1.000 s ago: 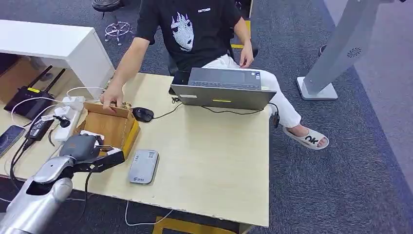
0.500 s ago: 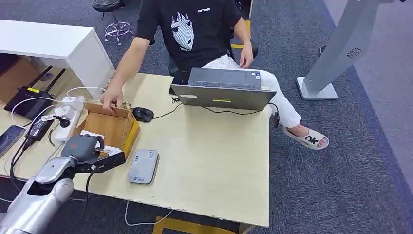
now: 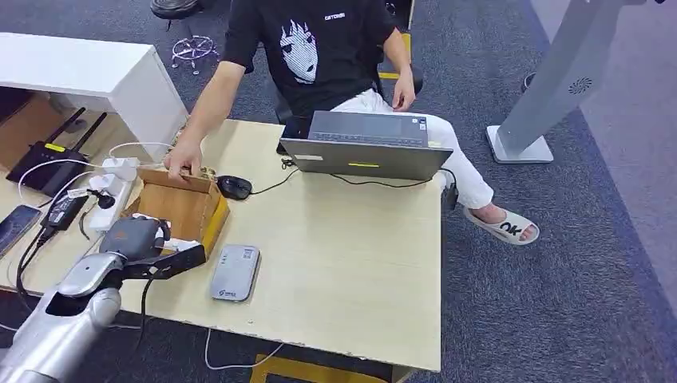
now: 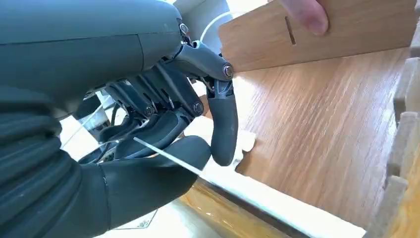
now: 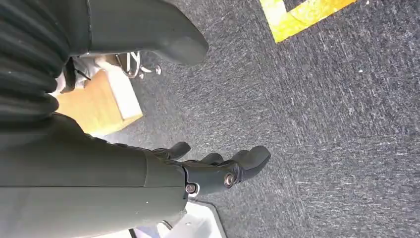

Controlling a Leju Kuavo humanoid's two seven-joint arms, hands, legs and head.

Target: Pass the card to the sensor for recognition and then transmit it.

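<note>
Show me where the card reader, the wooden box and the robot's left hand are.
card reader (image 3: 235, 272), head view, middle of its grey top face
wooden box (image 3: 182, 209), head view, its inner wooden wall
left hand (image 3: 137, 239), head view, its grey back

A: What hems in the left hand (image 3: 140, 243)?

B: The wooden box (image 3: 185, 209) touches it at one o'clock, and a person's hand (image 3: 183, 159) rests on the box's far wall. At ten o'clock lie a power strip (image 3: 112, 191) and tangled cables (image 3: 48, 219).

A: Any open way?

B: At three o'clock, just beside the fingers (image 4: 223, 126), sits the grey card reader (image 3: 236, 272). Past it the desk (image 3: 351, 263) lies bare out to its right edge. The laptop (image 3: 366, 147) and mouse (image 3: 235, 187) block the far side at one o'clock.
</note>
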